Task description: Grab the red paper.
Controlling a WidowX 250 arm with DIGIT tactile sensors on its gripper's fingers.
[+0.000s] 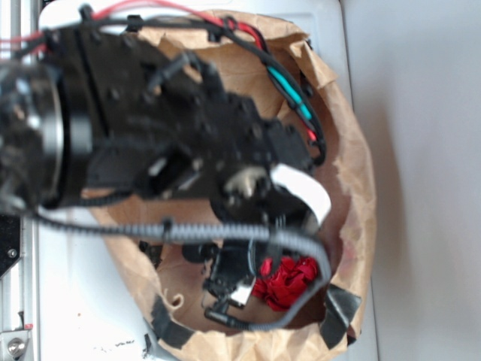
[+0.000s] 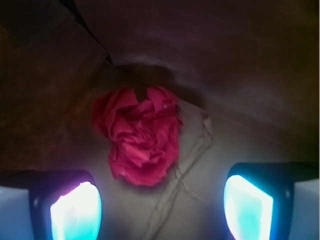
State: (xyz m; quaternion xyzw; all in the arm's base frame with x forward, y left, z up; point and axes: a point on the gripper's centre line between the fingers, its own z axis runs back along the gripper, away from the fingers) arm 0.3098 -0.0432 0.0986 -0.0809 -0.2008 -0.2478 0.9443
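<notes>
The gripper [image 2: 162, 210] hangs low inside a brown paper bag [image 1: 353, 188], its two fingers spread wide apart with nothing between them; in the wrist view the pads [image 2: 75, 212] glow pale cyan at the bottom corners, one on each side, and the gap between them is bare brown paper. Just ahead of that gap, and roughly centred on it, lies the red paper [image 2: 140, 137]; it is a crumpled wad with rose-like folds, resting on the creased floor of the bag, clear of both fingers and not touched by either. Beyond the wad the bag's inner wall rises dark and shadowed, with a fold line running up and away to one side.

From the exterior view the gripper [image 1: 225, 289] sits down in the bag's mouth with the red paper [image 1: 285, 278] right beside it, partly hidden by a grey ribbed cable [image 1: 188, 232] that loops across in front; the black arm [image 1: 173, 135] fills most of the upper frame, blurred, with red and teal wires [image 1: 289, 86] along its far edge; the bag's torn rim circles all of this, and the bag stands on a white surface [image 1: 75, 301].
</notes>
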